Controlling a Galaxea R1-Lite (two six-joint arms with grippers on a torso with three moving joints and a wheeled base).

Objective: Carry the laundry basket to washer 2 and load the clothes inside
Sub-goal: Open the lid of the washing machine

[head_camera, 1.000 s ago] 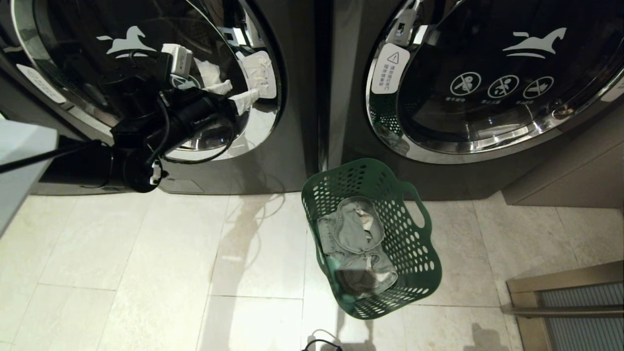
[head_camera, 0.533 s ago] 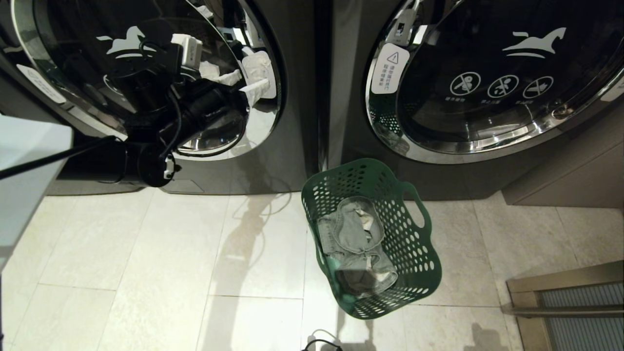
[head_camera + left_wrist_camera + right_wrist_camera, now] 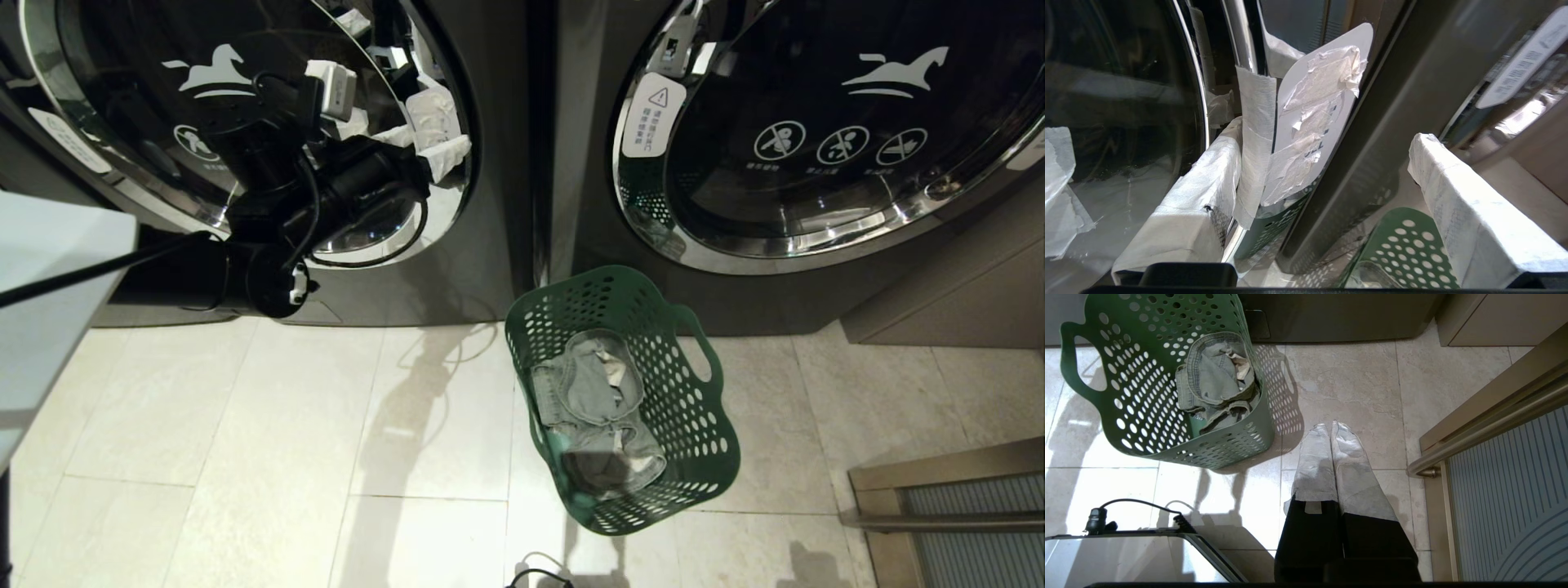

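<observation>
Before two front-loading washers, the green laundry basket (image 3: 624, 400) stands on the pale tile floor (image 3: 245, 457), just in front of the dark panel where the two machines meet, with a bundle of grey-green clothes (image 3: 596, 408) lying inside it. That suggests the carrying is done; the loading is not yet begun, since every garment in view sits in the basket and both round doors appear shut. The left gripper (image 3: 437, 147), its fingers (image 3: 1196, 204) wrapped in white tape, reaches with jaws spread wide and empty to the right-hand rim of the left washer door (image 3: 245, 122), one finger lying against the chrome edge beside a taped white sticker (image 3: 1314, 122), the other standing off in front of the dark panel. By the look of it the arm is going for the door's edge to pull it open, though whether this machine is washer 2 the pictures do not say. The right gripper (image 3: 1332, 430) hangs parked well above the floor, fingers pressed together and holding nothing. Still to come, on this reading: getting the door open, lifting the clothes out of the basket and putting them into the drum.
</observation>
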